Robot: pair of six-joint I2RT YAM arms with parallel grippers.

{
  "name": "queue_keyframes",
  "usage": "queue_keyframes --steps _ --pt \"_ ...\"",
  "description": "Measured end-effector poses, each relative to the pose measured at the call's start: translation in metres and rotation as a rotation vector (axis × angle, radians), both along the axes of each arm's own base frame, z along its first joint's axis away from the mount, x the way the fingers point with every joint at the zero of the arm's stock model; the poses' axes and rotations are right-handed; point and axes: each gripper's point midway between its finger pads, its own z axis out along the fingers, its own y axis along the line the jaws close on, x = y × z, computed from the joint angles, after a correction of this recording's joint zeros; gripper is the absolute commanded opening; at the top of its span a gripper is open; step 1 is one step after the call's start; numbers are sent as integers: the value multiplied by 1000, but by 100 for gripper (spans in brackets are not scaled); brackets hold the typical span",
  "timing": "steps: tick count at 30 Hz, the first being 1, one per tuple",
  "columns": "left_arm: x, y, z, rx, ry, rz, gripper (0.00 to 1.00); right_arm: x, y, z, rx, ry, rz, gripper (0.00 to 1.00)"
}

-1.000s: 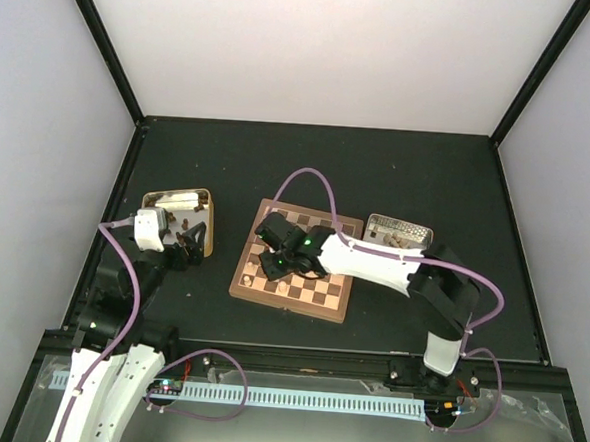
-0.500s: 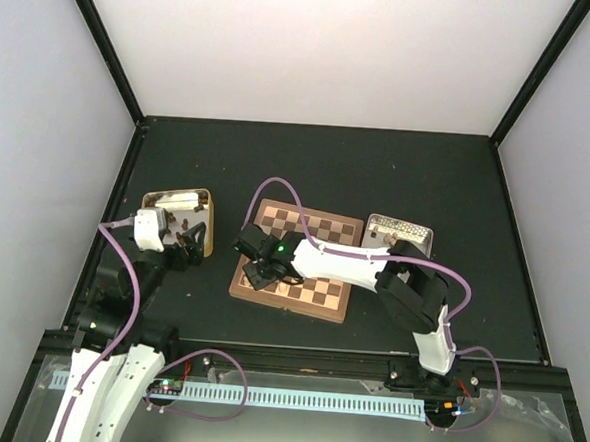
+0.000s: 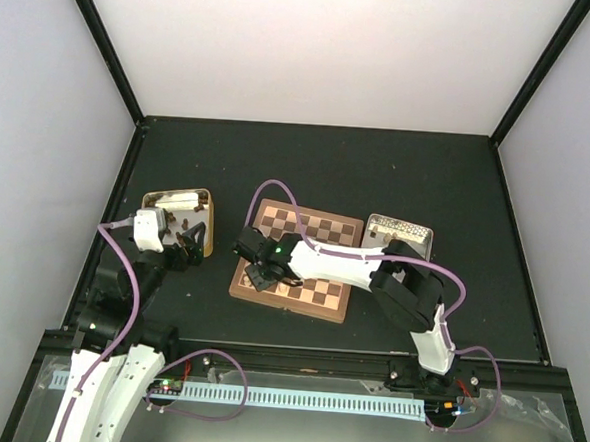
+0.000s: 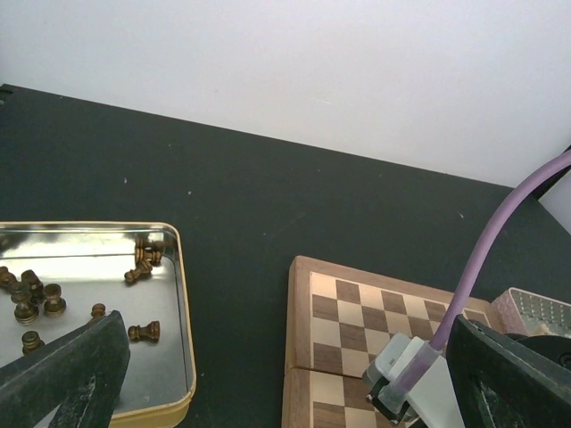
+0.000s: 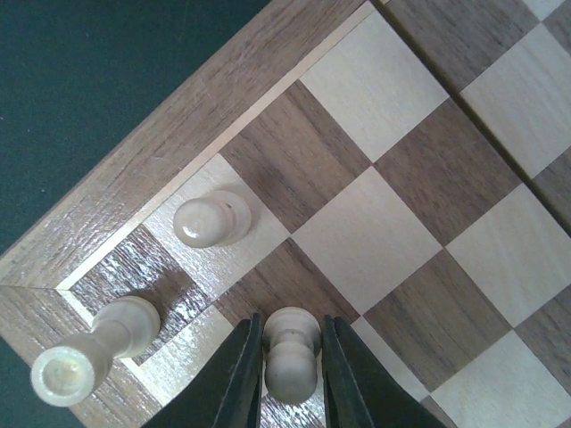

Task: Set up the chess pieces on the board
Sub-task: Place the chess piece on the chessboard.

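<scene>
Wood this small is light, hard and smooth, so the pale pawn [image 5: 292, 355] may slip or tip; its thin neck looks best to hold. The right jaws pinch it on the board [image 5: 134, 178], near a corner, beside two pale pieces [image 5: 211, 218]. The left jaws are spread wide, beside the board, by the tin [image 4: 183, 357] of dark pieces [image 4: 36, 299].

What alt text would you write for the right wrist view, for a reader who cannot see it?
The right pincer clasps a pale pawn on the board near its corner. Two more pale pieces stand beside it, one on the corner square.
</scene>
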Motion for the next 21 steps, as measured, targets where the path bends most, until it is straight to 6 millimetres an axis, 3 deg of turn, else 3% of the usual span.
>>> queue_keyframes --steps 4,8,14,17,21 --pt "0 0 0 0 0 0 99 0 0 -4 -7 4 1 24" --pt "0 0 0 0 0 0 99 0 0 -4 -8 3 3 33" --pt "0 0 0 0 0 0 99 0 1 0 3 -1 8 35" --pt "0 0 0 0 0 0 99 0 0 17 37 -18 6 35" --pt "0 0 0 0 0 0 99 5 -7 62 138 -67 -24 39"
